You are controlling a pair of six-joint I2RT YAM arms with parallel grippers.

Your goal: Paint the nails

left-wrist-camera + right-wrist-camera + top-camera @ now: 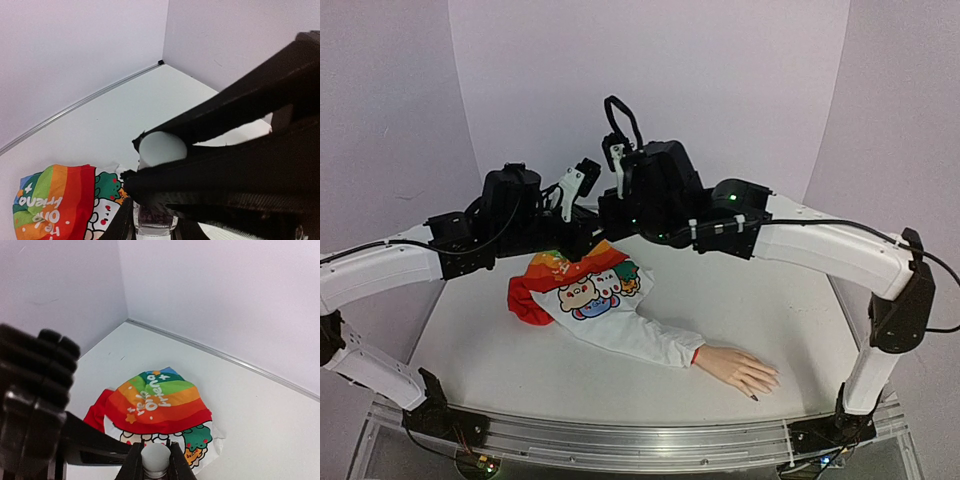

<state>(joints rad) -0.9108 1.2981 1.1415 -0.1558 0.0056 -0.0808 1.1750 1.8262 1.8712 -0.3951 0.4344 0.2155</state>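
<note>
The nails (767, 380), one of them dark, are tiny, hard and smooth. They tip a dummy hand (735, 366) lying at 5 o'clock on the desk (490, 370). It looks light and stiff and would likely skid if pushed, so only a brush should touch them. A soft printed shirt (590, 295) sleeves its wrist towards 10 o'clock. At 12 o'clock the left pincer (153, 231) grips a small clear bottle (156, 216), while the right pincer (156, 462) is clamped on its pale cap (161, 149), probably the sensible place to hold.

Tiny nails (770, 380) on the flat mannequin hand (735, 366), 1 dark
</note>
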